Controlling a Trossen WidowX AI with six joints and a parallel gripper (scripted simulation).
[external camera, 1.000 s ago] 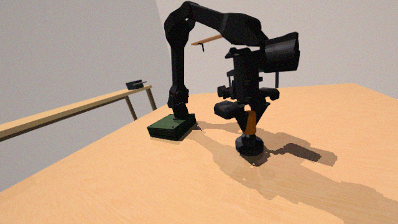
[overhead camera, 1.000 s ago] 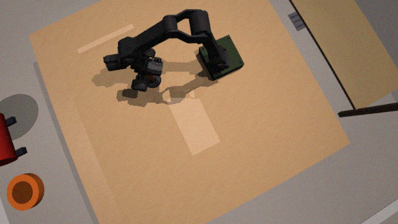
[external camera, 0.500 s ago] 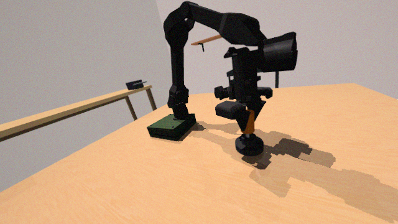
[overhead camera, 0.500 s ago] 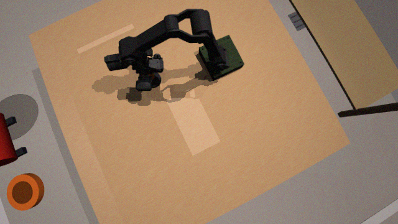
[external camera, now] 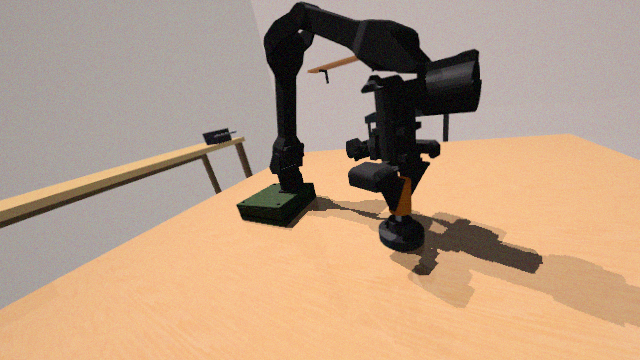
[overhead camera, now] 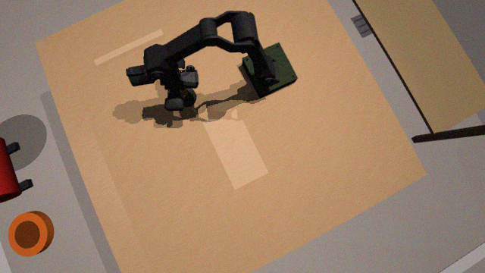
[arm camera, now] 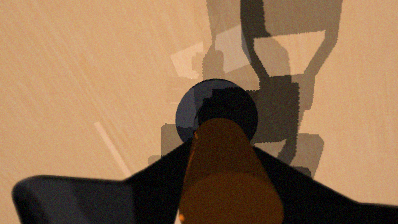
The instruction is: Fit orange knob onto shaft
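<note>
The orange knob (external camera: 404,202) (arm camera: 220,155) is held upright between the fingertips of my gripper (external camera: 402,197), which is shut on it. It is directly above the round dark pedestal (external camera: 401,236) (arm camera: 187,110) (overhead camera: 191,97). In the exterior view a short bit of the silver shaft (external camera: 399,218) shows between the knob's lower end and the pedestal's raised centre. The knob is not down on the pedestal. Its hole and the shaft's flat side are hidden, so their alignment cannot be told. In the top view the arm mostly covers the knob.
The arm's green base block (overhead camera: 285,64) (external camera: 267,198) stands on the wooden table (overhead camera: 322,152) (external camera: 200,300) behind the pedestal. Off the table are an orange ring-shaped object (overhead camera: 46,235), a red cylinder (overhead camera: 7,174) and a wooden bench (overhead camera: 428,57) (external camera: 100,181).
</note>
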